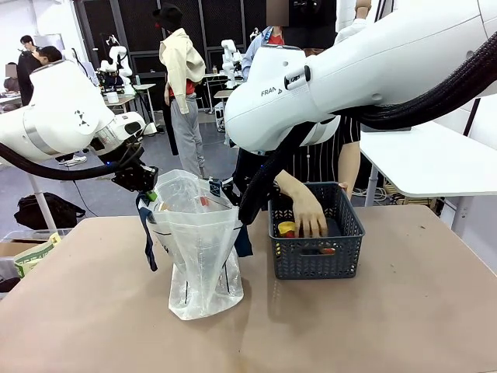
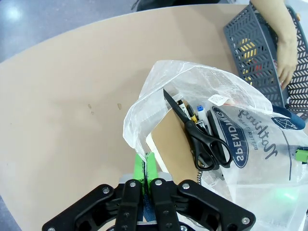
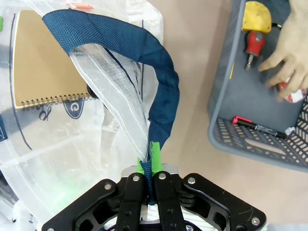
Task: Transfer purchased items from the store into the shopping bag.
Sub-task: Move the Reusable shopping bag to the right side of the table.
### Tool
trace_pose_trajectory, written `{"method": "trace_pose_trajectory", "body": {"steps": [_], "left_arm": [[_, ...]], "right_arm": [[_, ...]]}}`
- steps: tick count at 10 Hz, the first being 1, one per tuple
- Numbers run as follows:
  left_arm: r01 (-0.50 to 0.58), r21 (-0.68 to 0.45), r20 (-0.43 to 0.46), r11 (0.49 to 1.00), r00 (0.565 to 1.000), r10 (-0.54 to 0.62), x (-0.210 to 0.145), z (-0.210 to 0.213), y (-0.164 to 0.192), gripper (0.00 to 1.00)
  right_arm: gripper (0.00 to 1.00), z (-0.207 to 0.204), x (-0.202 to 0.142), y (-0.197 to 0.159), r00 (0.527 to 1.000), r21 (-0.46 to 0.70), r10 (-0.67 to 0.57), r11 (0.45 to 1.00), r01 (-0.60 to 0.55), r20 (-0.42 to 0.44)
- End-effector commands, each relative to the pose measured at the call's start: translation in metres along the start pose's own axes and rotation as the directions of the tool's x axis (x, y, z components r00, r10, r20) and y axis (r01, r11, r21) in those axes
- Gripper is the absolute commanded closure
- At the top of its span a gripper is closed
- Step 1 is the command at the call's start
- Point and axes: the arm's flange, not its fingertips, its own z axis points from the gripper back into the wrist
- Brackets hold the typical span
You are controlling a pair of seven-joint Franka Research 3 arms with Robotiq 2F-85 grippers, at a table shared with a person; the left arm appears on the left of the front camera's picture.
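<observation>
The translucent white shopping bag (image 1: 198, 249) stands open on the table. My left gripper (image 1: 147, 186) (image 2: 146, 166) is shut on its rim at one side. My right gripper (image 1: 220, 189) (image 3: 150, 159) is shut on its navy strap handle (image 3: 161, 82) at the other side. Black scissors (image 2: 204, 139), a brown spiral notebook (image 2: 171, 147) (image 3: 41, 62) and pens lie inside the bag. To its right sits the dark grey basket (image 1: 314, 260) (image 3: 231, 96). A person's hand (image 1: 308, 214) (image 3: 288, 53) reaches into it. It holds a yellow and red item (image 3: 255, 19) (image 1: 287, 228), a red tool (image 3: 254, 45) and a red-capped marker (image 3: 257, 127).
The brown table (image 1: 388, 326) spreads wide in front of and beside the bag and basket. My right arm's white body (image 1: 349, 78) crosses high above the basket. A white table (image 1: 435, 163) stands behind at the right. A blue strap (image 1: 144, 233) hangs down the bag's left side.
</observation>
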Motion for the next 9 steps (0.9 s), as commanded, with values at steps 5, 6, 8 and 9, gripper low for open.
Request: {"method": "trace_pose_trajectory", "body": {"steps": [5, 6, 8, 9], "left_arm": [[-0.001, 0.001, 0.001, 1.0, 1.0, 0.001, 0.0001, 0.0005, 0.0006, 1.0], [-0.001, 0.001, 0.001, 1.0, 1.0, 0.001, 0.0001, 0.0005, 0.0006, 1.0], [-0.001, 0.001, 0.001, 1.0, 1.0, 0.001, 0.0001, 0.0005, 0.0006, 1.0], [-0.001, 0.001, 0.001, 1.0, 1.0, 0.001, 0.0001, 0.0005, 0.0006, 1.0]], "right_arm": [[1.0, 0.0005, -0.0001, 0.0001, 1.0, 0.0, 0.004, 1.0, -0.004, 0.001], [1.0, 0.0005, -0.0001, 0.0001, 1.0, 0.0, 0.004, 1.0, -0.004, 0.001], [1.0, 0.0005, -0.0001, 0.0001, 1.0, 0.0, 0.004, 1.0, -0.004, 0.001], [1.0, 0.0005, -0.0001, 0.0001, 1.0, 0.0, 0.004, 1.0, -0.004, 0.001]]}}
